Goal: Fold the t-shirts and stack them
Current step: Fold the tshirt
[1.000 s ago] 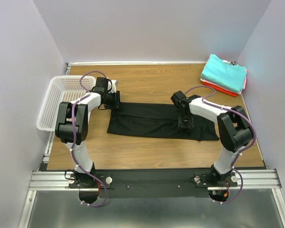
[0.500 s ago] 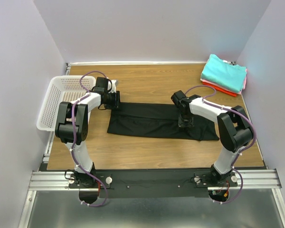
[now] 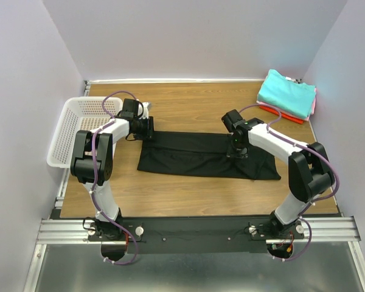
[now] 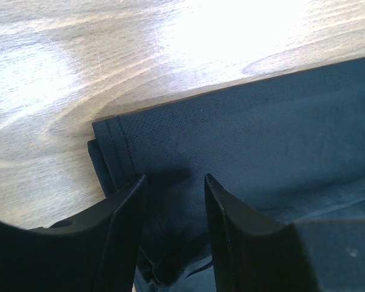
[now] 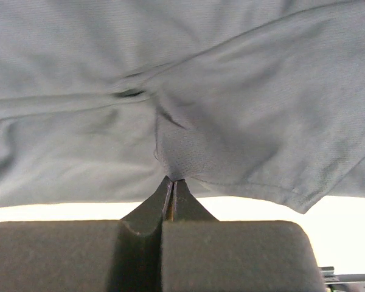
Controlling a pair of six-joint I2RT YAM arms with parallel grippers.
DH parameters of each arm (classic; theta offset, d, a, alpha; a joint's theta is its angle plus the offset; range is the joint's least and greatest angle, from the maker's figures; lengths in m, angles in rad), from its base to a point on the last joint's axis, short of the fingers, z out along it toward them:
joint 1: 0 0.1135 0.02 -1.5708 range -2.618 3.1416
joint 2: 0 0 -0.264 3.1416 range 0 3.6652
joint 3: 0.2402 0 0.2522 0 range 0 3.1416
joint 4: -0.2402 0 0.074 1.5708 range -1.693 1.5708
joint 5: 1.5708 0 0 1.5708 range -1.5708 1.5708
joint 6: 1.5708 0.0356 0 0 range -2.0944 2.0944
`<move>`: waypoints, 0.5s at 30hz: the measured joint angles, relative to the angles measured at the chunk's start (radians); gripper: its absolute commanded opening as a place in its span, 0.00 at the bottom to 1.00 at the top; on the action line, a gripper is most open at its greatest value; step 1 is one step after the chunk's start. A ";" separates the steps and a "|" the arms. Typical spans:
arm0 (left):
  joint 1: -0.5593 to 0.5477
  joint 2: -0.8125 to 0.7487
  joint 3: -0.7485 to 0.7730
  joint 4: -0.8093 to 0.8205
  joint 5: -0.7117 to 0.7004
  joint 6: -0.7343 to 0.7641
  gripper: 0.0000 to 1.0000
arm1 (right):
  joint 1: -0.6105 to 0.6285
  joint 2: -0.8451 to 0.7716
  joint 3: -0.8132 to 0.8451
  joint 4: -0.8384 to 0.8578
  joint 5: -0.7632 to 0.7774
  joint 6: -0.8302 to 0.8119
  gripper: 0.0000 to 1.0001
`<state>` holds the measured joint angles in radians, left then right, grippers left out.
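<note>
Lying flat near the middle of the table [image 3: 188, 106], the black t-shirt [image 3: 194, 157] was seen folded into a long strip. It was judged to be soft, light and floppy, so it would sag and slip if it was lifted by one spot only. Its corners and sewn edges were judged the best places to be held, one near each end, so that the fold could be kept neat.

A small bunch of its cloth was pinched toward the right end by the right gripper [image 3: 238, 152], whose jaws were closed tight on it. At the far left corner, the left gripper [image 3: 151, 129] was set low over the hem. Its jaws were partly apart with cloth showing between them, and no pinch was seen there.

Well apart, in the far right corner, folded shirts were piled: the teal t-shirt [image 3: 286, 91] on top, the red-orange t-shirt [image 3: 278, 112] under it, and the pink t-shirt [image 3: 314, 104] seen only as a thin edge.

The white basket [image 3: 59, 146] was placed at the left edge of the table. No cloth could be seen in it.
</note>
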<state>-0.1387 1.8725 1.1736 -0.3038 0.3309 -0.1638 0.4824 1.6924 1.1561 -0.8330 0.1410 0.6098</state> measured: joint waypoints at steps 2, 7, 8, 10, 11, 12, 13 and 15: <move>0.000 0.000 0.000 0.000 0.000 0.000 0.51 | 0.000 -0.012 0.015 -0.003 -0.034 -0.005 0.00; 0.000 0.000 0.000 0.000 0.000 0.000 0.51 | 0.000 -0.013 0.023 -0.019 -0.131 -0.029 0.00; 0.000 0.000 0.000 0.000 0.000 0.000 0.51 | 0.000 -0.013 0.023 -0.026 -0.148 -0.036 0.00; 0.000 0.000 0.000 0.000 0.000 0.000 0.51 | 0.000 -0.011 0.023 -0.037 -0.171 -0.047 0.01; 0.000 0.000 0.000 0.000 0.000 0.000 0.51 | 0.000 -0.010 0.023 -0.043 -0.180 -0.054 0.02; 0.000 0.000 0.000 0.000 0.000 0.000 0.51 | 0.000 -0.009 0.023 -0.051 -0.187 -0.061 0.04; 0.000 0.000 0.000 0.000 0.000 0.000 0.51 | 0.000 -0.008 0.023 -0.057 -0.189 -0.064 0.06; 0.000 0.000 0.000 0.000 0.000 0.000 0.52 | 0.000 -0.007 0.024 -0.069 -0.190 -0.071 0.26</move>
<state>-0.1387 1.8725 1.1736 -0.3038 0.3309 -0.1642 0.4824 1.6855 1.1797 -0.9024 -0.0486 0.5388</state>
